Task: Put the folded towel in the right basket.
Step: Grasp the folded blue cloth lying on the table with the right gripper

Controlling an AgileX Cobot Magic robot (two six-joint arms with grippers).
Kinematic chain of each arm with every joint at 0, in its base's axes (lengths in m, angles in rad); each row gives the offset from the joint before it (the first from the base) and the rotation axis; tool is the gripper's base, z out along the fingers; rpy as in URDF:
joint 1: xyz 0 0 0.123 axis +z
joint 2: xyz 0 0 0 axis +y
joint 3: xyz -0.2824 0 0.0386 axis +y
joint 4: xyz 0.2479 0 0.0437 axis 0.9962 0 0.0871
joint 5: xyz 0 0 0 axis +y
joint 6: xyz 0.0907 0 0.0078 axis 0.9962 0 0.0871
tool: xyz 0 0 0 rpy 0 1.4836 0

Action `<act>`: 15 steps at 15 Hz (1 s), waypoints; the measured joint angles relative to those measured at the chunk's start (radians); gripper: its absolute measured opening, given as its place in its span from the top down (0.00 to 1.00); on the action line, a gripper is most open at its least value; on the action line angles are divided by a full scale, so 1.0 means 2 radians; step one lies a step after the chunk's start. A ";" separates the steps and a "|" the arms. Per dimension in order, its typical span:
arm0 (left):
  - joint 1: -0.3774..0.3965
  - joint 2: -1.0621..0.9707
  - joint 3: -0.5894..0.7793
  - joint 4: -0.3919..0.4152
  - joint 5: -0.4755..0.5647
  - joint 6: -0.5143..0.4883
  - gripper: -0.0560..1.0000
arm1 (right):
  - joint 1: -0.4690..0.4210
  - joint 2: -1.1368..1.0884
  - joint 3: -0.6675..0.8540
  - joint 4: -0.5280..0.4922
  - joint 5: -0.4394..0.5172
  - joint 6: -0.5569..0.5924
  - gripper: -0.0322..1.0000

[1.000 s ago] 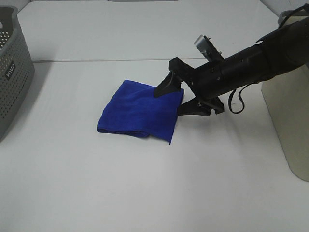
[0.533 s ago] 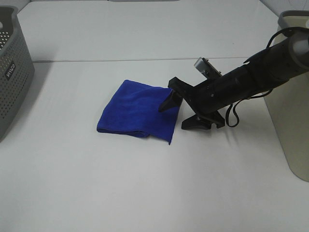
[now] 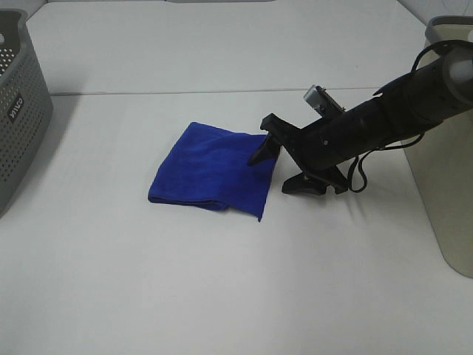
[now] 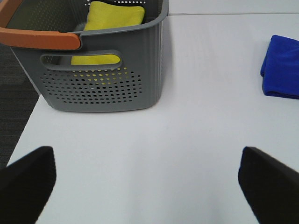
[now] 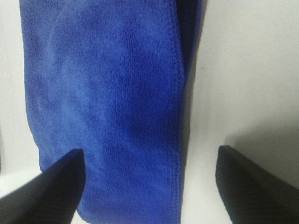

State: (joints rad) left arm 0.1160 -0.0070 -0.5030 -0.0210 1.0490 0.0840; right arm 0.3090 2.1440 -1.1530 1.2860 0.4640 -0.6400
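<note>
The folded blue towel [image 3: 207,166] lies flat on the white table [image 3: 222,281]. My right gripper [image 3: 270,173] is open and low at the towel's right edge, with one finger over the towel's corner and the other on the table beside it. In the right wrist view the towel [image 5: 107,93] fills most of the space between the two dark fingers [image 5: 51,191]. The right basket [image 3: 447,185] is beige and stands at the right edge. My left gripper [image 4: 149,186] is open and empty, far left of the towel [image 4: 282,67].
A grey perforated basket [image 3: 18,118] stands at the left edge. In the left wrist view this basket [image 4: 107,88] has an orange handle [image 4: 37,38] and holds a yellow cloth [image 4: 114,16]. A seam [image 3: 185,92] crosses the table behind the towel.
My right gripper has come down toward the table and shifted slightly right, settling at the towel's right edge. The towel has not moved.
</note>
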 joint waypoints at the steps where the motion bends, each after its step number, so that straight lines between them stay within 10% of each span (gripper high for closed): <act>1: 0.000 0.000 0.000 0.000 0.000 0.000 0.01 | 0.001 0.000 0.000 0.000 0.000 0.001 0.23; 15: 0.000 0.000 0.000 0.000 0.000 0.000 0.01 | 0.132 0.076 -0.089 0.148 -0.026 0.052 0.24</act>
State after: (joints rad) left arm 0.1160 -0.0070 -0.5030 -0.0210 1.0490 0.0840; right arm 0.5720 2.2960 -1.3310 1.5830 0.4120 -0.5360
